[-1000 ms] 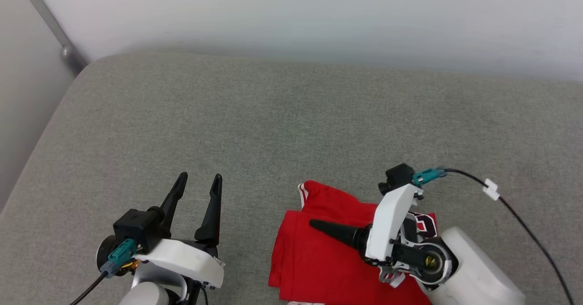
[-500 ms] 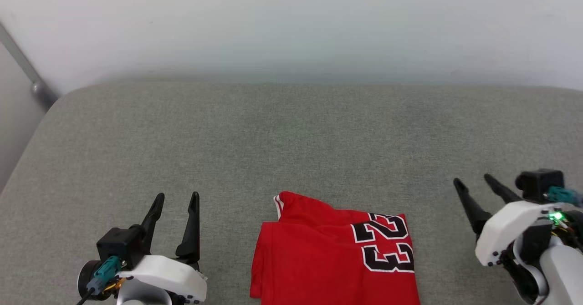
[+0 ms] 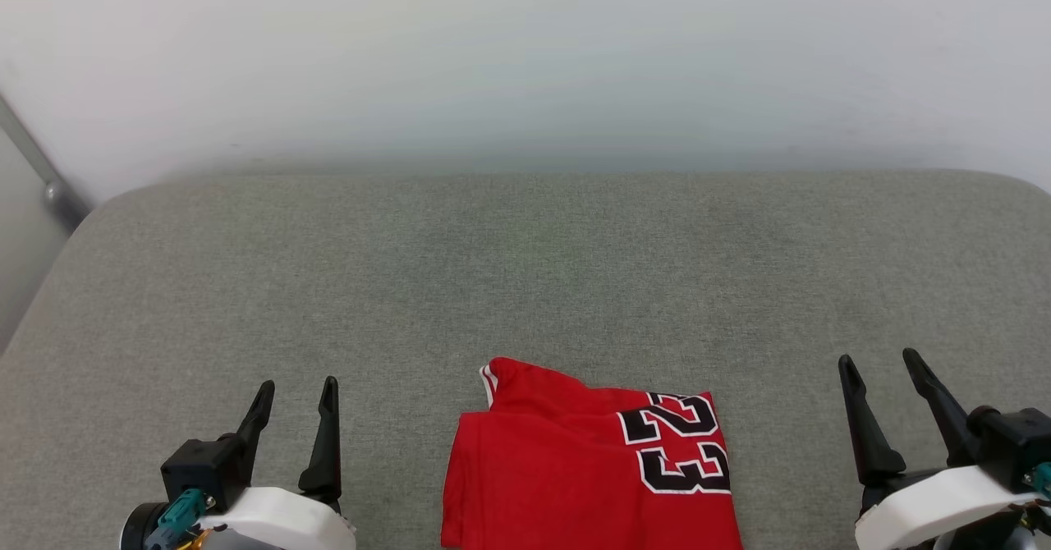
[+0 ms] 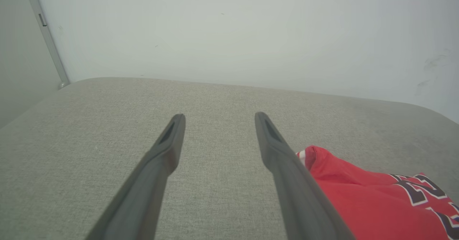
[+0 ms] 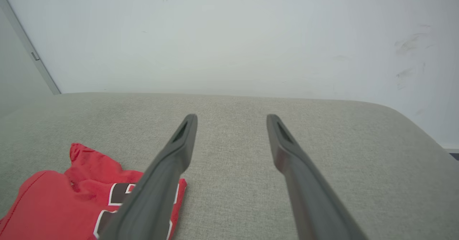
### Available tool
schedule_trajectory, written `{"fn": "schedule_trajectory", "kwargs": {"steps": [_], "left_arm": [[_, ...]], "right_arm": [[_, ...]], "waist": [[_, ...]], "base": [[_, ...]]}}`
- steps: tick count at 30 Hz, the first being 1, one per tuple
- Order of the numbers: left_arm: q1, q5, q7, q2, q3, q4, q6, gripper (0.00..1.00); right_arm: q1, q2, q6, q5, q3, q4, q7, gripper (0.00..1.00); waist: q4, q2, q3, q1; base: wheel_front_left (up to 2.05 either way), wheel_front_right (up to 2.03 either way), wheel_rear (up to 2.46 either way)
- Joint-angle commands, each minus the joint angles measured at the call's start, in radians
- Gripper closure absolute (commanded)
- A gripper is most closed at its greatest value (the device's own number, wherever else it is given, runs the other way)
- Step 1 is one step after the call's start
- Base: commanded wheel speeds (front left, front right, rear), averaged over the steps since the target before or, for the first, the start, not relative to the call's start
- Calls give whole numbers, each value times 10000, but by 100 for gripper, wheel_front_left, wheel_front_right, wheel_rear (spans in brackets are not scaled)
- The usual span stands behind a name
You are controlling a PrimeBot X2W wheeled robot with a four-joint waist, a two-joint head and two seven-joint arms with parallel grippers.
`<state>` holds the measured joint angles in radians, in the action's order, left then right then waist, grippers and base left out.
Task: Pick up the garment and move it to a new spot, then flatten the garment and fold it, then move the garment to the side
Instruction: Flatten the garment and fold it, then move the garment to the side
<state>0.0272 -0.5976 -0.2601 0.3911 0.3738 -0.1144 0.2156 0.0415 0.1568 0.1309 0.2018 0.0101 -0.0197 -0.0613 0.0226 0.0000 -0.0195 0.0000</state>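
The garment is a red jersey folded into a compact rectangle, with a black white-outlined "23" on its right part, lying at the near middle of the grey cushion. It also appears at the lower right in the left wrist view and at the lower left in the right wrist view. My left gripper is open at the lower left, well apart from the garment. My right gripper is open at the lower right, also clear of it. Nothing is between either pair of fingers.
The grey fabric cushion spreads wide, with rounded far corners. A pale wall rises right behind it. A grey metal bar runs down the wall at the far left.
The right gripper lifted off the garment and swung out to the right, leaving the "23" print uncovered. The head camera shifted, so the whole picture sits lower. The left gripper stays open.
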Motion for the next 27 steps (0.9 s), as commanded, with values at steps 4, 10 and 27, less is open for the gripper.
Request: {"fn": "schedule_trajectory", "kwargs": {"steps": [4,10,27], "left_arm": [[-115,67,-64,6,-75,-24,32,0],[89,99,-66,0,-141,-96,-52,0],[280,380,-68,-422,-581,91,-185,0]], "right_arm": [[446,-289,-4,-66,83,644,207,0],[462,-435,-4,-82,53,960,414,0],[-489,1042,-2,2720,2039,-866,2889,0]], "waist": [[-76,0,14,0],[-128,0,67,0],[33,0,366,0]], "base": [[0,0,0],[0,0,0],[0,0,0]]}}
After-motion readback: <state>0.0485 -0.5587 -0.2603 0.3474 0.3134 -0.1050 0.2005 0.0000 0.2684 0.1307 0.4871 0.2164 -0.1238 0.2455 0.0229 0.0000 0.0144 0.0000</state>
